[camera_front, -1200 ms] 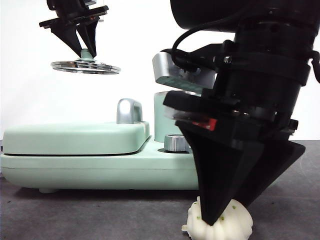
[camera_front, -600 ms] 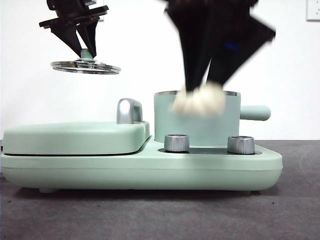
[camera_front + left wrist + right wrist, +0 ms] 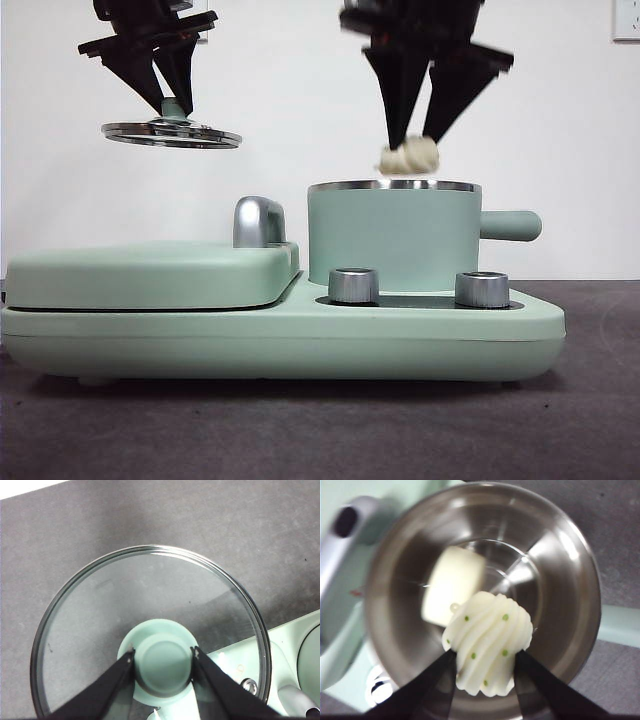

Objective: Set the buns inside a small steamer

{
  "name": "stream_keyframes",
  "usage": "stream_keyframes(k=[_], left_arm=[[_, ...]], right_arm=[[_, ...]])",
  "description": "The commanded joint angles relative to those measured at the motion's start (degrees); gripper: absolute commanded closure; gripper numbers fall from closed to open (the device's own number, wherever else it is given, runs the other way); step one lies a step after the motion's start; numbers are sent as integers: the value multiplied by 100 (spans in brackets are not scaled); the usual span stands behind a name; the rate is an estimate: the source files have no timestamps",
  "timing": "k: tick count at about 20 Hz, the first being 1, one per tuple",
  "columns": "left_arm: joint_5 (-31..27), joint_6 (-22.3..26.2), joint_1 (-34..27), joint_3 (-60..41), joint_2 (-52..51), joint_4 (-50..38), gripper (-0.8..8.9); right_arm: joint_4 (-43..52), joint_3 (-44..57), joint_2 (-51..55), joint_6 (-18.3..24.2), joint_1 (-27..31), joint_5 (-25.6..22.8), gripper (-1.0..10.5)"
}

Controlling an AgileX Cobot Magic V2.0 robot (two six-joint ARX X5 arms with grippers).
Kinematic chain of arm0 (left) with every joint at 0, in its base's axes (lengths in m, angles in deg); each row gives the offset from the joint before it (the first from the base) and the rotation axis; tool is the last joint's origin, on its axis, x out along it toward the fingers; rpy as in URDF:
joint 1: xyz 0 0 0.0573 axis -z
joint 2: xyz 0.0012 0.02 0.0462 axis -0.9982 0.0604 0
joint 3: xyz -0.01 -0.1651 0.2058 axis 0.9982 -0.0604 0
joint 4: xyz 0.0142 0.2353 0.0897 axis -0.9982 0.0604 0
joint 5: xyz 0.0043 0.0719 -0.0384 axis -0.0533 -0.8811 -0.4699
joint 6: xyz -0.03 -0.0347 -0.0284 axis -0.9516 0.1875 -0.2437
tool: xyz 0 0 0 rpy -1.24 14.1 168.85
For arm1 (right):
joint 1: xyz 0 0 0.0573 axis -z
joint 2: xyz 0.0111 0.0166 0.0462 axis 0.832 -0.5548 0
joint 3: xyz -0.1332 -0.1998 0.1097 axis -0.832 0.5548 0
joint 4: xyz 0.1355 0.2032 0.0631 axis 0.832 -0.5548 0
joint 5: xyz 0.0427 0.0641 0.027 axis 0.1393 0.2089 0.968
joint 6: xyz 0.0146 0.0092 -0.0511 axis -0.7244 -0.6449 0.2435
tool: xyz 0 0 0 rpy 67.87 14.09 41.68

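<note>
- Front view: lifted off the table since a second ago, the ridged bun point(image 3: 408, 158) now hangs pinched in the right gripper point(image 3: 411, 150), just above the steel rim of the small steamer point(image 3: 392, 240). Half a second ago it was lower and in front of the pot wall; now it clears the rim. The bun sits over the middle of the opening, so the steamer lies straight below the jaws.
- Front view, other side: the left gripper point(image 3: 172, 100) has not shifted, its jaws pressed on the green knob of the lid point(image 3: 171, 133), held high above the flat griddle lid point(image 3: 150, 275) and well apart from the pot.
- Left wrist view: the left gripper point(image 3: 164, 656) pinches the lid's knob point(image 3: 162, 662) from both sides; the glass lid point(image 3: 150, 630) hangs level over the dark table point(image 3: 150, 515), with a corner of the cooker base point(image 3: 295, 640) at the edge.
- Right wrist view: the right gripper point(image 3: 485, 665) clamps the ridged bun point(image 3: 487, 650), whose ridges run along the line of the jaws. Directly beneath is the steamer's steel bowl point(image 3: 560, 580), and the smooth bun point(image 3: 452, 585) already lies on its floor, just beside the spot under the held one.
- Judgement: the coming move looks like a short straight descent and release; the free floor lies on the side away from the smooth bun, so landing partly on it is the likely fault.
</note>
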Motion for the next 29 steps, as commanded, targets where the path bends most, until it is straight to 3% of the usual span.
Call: stream_keyframes(k=[1, 9, 13, 20, 29], left_arm=[[35, -26, 17, 245, 0, -120, 700], [184, -46, 17, 245, 0, -127, 700], [195, -46, 17, 245, 0, -136, 700], [195, -70, 17, 245, 0, -138, 700], [557, -149, 160, 245, 0, -107, 700]], right_arm=[[-87, -146, -319, 101, 81, 4, 774], [-184, -146, -754, 168, 144, 22, 772], [-131, -146, -754, 210, 149, 17, 657], [-284, -356, -695, 203, 151, -26, 646], [-1078, -704, 557, 205, 151, -31, 646]])
